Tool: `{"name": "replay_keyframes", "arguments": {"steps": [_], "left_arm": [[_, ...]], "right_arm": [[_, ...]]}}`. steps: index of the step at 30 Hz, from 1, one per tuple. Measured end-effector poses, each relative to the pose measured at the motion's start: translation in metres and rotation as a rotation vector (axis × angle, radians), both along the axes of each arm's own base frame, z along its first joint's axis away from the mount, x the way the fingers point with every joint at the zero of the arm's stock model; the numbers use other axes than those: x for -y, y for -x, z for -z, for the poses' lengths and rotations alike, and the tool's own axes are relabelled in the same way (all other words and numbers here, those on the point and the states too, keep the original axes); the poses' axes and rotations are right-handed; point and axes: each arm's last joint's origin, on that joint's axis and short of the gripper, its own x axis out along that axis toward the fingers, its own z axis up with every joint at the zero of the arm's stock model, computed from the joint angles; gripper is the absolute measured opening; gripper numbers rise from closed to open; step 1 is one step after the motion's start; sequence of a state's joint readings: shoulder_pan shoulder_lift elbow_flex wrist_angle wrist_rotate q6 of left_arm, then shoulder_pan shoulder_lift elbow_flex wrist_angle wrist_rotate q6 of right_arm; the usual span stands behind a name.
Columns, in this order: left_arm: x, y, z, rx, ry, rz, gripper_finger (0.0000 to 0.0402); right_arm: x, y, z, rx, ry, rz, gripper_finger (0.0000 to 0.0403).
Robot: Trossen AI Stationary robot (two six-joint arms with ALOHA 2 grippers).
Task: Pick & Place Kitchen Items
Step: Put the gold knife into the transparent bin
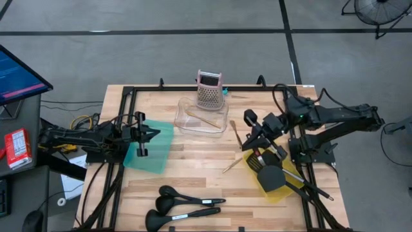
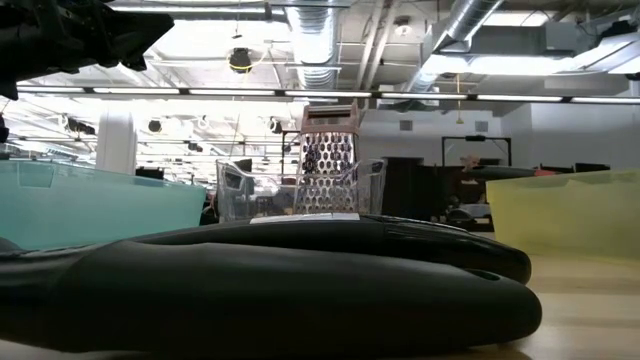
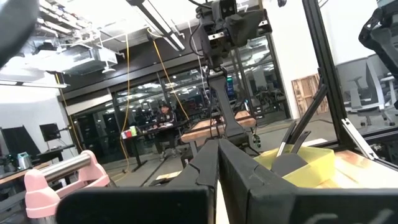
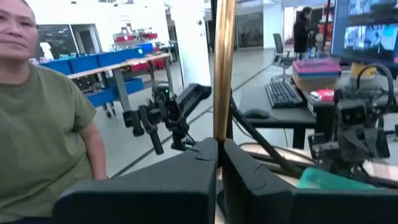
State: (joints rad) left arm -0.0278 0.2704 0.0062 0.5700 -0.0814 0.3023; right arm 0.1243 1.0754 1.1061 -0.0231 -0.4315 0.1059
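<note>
My right gripper (image 1: 247, 140) is raised over the table's right half, shut on a thin golden stick (image 4: 223, 68); the same stick (image 1: 236, 133) also shows from above. Another pale stick (image 1: 233, 164) lies on the wood beside the yellow tray (image 1: 278, 191), which holds black utensils (image 1: 270, 174). Three black ladles (image 1: 187, 205) lie by the near edge. One more stick (image 1: 203, 119) rests in the clear container (image 1: 182, 120). My left gripper (image 1: 153, 134) waits shut over the teal tray (image 1: 151, 151), holding nothing. My right gripper pinches the golden stick's lower part (image 4: 221, 127) between its two fingers. The fingers point level, toward the table's left side, and lie across the stick. The stick stands up from the fingers, lifted clear of the table.
A pink box grater (image 1: 210, 89) stands at the far edge behind the clear container. A black frame (image 1: 122, 103) runs around the tabletop. A person (image 4: 43, 106) in a green shirt stands beyond the table's near edge. Bare wood lies at the middle (image 1: 199, 161).
</note>
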Motion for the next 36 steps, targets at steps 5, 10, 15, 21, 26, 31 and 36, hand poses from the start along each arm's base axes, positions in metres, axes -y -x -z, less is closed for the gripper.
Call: {"name": "replay_keyframes", "arguments": {"steps": [5,10,15,21,26,31,36], "left_arm": [[0.0,0.0,0.0,0.0,0.0,0.0,0.0002],[0.0,0.0,0.0,0.0,0.0,0.0,0.0002],[0.0,0.0,0.0,0.0,0.0,0.0,0.0002],[0.0,0.0,0.0,0.001,0.0,0.0,0.0002],[0.0,0.0,0.0,0.0,0.0,0.0,0.0002],[0.0,0.0,0.0,0.0,0.0,0.0,0.0002],[0.0,0.0,0.0,0.0,0.0,0.0,0.0002]], "right_arm": [[0.0,-0.003,0.002,-0.006,0.0,0.023,0.0003],[0.012,-0.016,0.008,-0.036,0.006,0.235,0.0003],[0.034,-0.039,0.027,-0.118,0.018,0.447,0.0003],[0.06,-0.082,0.074,-0.299,0.037,0.573,0.0003],[0.081,-0.11,0.127,-0.528,0.011,0.635,0.0003],[0.099,-0.122,0.171,-0.723,-0.021,0.694,0.0003],[0.105,-0.131,0.183,-0.874,0.006,0.7,0.0003]]}}
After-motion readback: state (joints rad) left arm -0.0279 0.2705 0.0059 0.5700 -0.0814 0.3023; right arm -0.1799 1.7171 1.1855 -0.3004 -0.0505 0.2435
